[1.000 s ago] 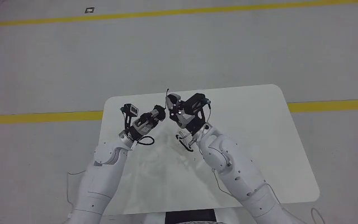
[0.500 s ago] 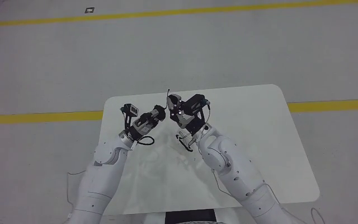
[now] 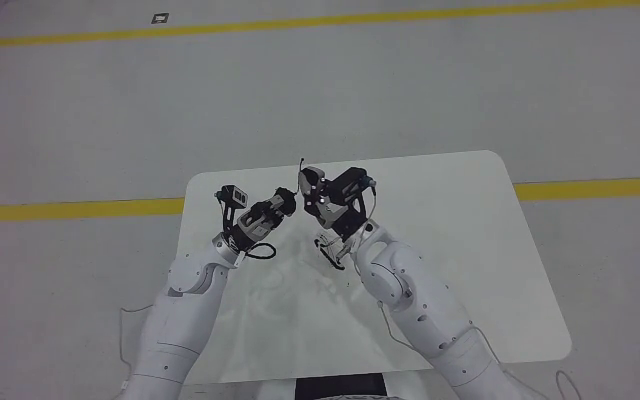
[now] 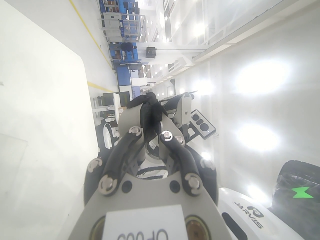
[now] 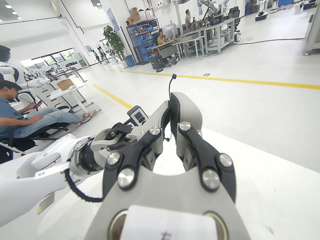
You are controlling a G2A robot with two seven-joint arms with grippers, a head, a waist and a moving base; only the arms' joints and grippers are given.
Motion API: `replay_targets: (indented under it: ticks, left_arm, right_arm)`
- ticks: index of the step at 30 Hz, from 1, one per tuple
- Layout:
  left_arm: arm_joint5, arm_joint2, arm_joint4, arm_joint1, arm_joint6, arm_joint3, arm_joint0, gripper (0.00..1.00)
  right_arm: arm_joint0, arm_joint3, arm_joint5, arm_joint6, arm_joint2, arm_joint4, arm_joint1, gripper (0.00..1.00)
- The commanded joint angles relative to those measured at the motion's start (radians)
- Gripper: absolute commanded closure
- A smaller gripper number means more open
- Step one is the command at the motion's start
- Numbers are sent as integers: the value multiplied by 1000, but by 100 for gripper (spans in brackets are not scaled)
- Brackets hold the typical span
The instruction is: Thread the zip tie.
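Right gripper (image 5: 170,101): jaws clamped on the zip tie (image 5: 170,84), its head poking past the tips, presented, I'd say, for threading.
Left gripper (image 4: 149,103): jaws closed, just beside the right's; something black and bunched pinched, can't tell what.

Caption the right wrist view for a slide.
Right gripper shut on a black zip tie, head end protruding, over the white table.

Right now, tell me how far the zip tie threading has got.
Done: the zip tie is off the table, pinched in the right gripper, with its head poking past the fingertips. In hand: the left gripper is shut on something black and bunched, close beside the right. Left: no closed loop shows, so the threading itself remains.
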Motion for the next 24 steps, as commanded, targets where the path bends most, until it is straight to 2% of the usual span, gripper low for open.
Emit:
replay_targets:
  ticks: [1, 24]
  left_arm:
    - [0, 0, 0, 0, 0, 0, 0, 100]
    - [0, 0, 0, 0, 0, 0, 0, 100]
  right_arm:
    - [2, 3, 0, 1, -2, 1, 0, 100]
    - [-11, 3, 4, 18, 4, -19, 5, 100]
